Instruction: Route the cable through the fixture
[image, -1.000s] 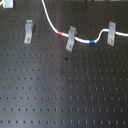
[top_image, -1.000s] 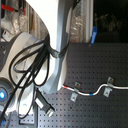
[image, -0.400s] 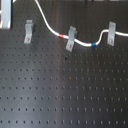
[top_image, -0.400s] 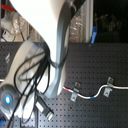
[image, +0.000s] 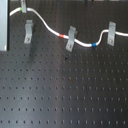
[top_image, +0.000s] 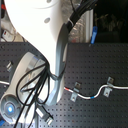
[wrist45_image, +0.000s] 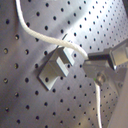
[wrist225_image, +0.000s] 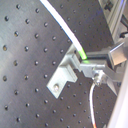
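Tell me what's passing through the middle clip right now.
In the first exterior view, the white cable passes through the middle clip, red band beside it. Under the metal, seating is hidden.

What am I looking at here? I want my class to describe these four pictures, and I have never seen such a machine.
The machine is one white robot arm that ends in a two-fingered gripper. Both exterior views come from cameras that stand off the arm. The second exterior view shows the arm itself, large and close. Both wrist views come from cameras that ride on the gripper, so they show its fingers up close.

The surface is a black perforated board. Three small grey metal clips stand on it: the fixture on the first exterior view's left, a middle clip and a right clip. A white cable with coloured bands runs along the middle and right clips. The gripper appears to pinch the cable at its green band, close beside the fixture.
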